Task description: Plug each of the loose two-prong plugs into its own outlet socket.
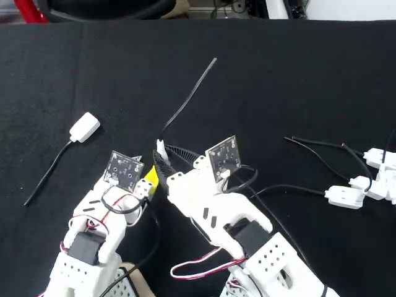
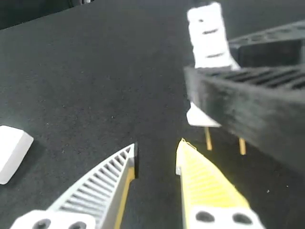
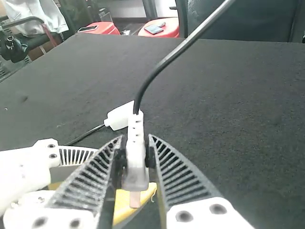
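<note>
Gripping white plug (image 3: 135, 157) upright, right gripper (image 3: 135, 138) has black ribbed fingers shut on its body; prongs (image 2: 208, 138) point down toward black table (image 1: 278, 93), tops hidden behind finger. Left gripper (image 2: 157, 143) spread open, empty, just beside. White outlet socket lies loose beyond left arm. White connectors (image 1: 346, 197) at right edge, cut off; plugs or sockets, cannot tell.

No readable text, label, number or sign appears on anything.
</note>
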You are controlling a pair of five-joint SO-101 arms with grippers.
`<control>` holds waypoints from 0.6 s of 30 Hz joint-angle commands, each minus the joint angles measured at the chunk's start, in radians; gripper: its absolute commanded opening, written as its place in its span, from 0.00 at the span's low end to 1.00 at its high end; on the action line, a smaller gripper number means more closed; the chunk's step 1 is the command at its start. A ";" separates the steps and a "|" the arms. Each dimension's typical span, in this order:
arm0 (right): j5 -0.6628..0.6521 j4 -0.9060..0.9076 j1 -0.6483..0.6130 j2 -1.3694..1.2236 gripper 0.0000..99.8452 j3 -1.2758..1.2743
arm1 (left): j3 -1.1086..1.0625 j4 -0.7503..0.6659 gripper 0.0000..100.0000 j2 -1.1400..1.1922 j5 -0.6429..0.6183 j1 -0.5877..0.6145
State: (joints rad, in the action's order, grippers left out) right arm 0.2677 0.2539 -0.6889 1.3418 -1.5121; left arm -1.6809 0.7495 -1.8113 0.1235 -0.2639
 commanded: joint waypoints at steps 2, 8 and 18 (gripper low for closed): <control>-0.008 0.003 0.003 0.016 0.01 0.074 | 0.008 0.015 0.15 -0.011 -0.018 -0.016; -0.008 0.054 -0.075 0.015 0.01 0.081 | 0.054 0.009 0.20 -0.011 -0.189 0.048; -0.009 0.190 -0.078 0.008 0.01 0.156 | 0.070 0.006 0.21 -0.012 -0.209 0.148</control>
State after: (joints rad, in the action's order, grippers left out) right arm 0.2677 0.3982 -0.7549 1.3479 -1.4385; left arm -1.6732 0.7603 -1.8113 -0.0760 -0.1550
